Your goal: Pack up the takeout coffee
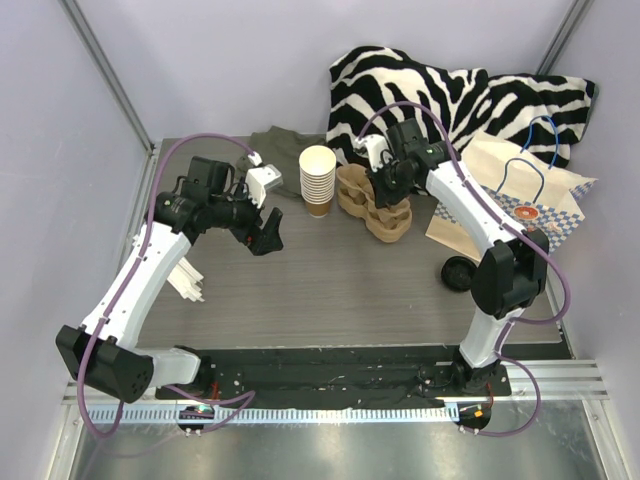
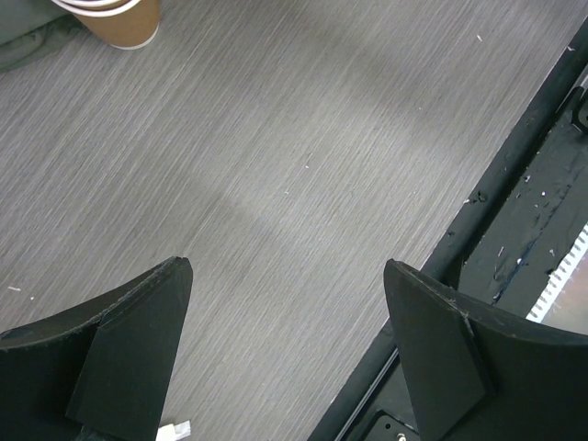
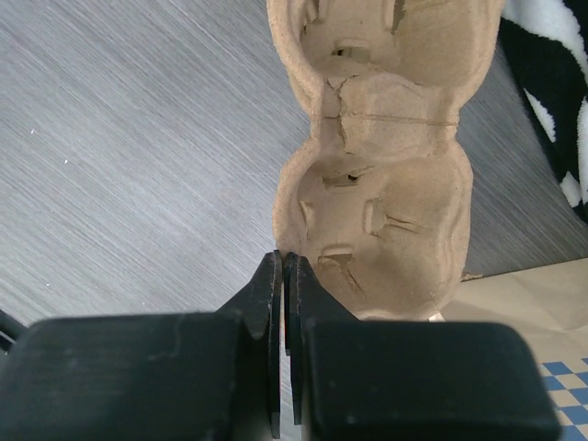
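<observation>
Grey table [image 1: 330, 290], carrier [image 3: 386, 184] beside closed right fingers [image 3: 266, 299]

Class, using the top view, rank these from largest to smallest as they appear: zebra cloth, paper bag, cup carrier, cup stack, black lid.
1. zebra cloth
2. paper bag
3. cup carrier
4. cup stack
5. black lid
No close calls.

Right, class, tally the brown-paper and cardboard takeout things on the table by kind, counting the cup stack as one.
Stack of paper cups: 1
Cardboard cup carrier: 1
Paper bag: 1
Total: 3
</observation>
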